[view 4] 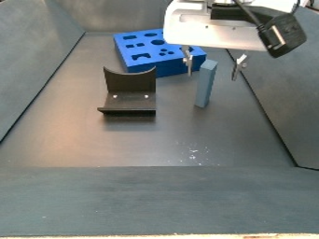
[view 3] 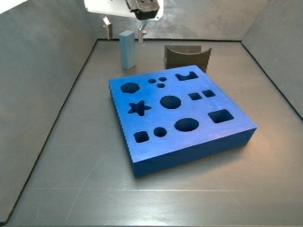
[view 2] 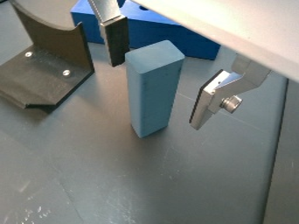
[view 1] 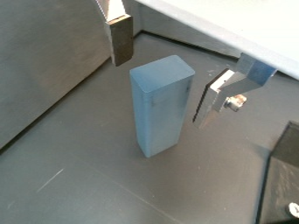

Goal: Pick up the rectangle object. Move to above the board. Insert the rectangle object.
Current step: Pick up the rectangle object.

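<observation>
The rectangle object (view 1: 160, 105) is a tall light-blue block standing upright on the grey floor; it shows in both wrist views (view 2: 152, 87) and both side views (view 3: 128, 50) (view 4: 204, 84). My gripper (view 1: 163, 68) hangs open just above it, one finger on each side of its top, touching nothing; it also shows in a wrist view (view 2: 160, 74) and the side views (view 3: 133, 31) (view 4: 212, 62). The board (view 3: 178, 111) is a thick blue slab with several cut-out holes, lying beside the block; it also shows in a side view (view 4: 147, 49).
The fixture (view 4: 127, 93), a dark L-shaped bracket (view 3: 187, 56), stands beside the block and next to the board (view 2: 45, 66). Grey walls enclose the floor on all sides.
</observation>
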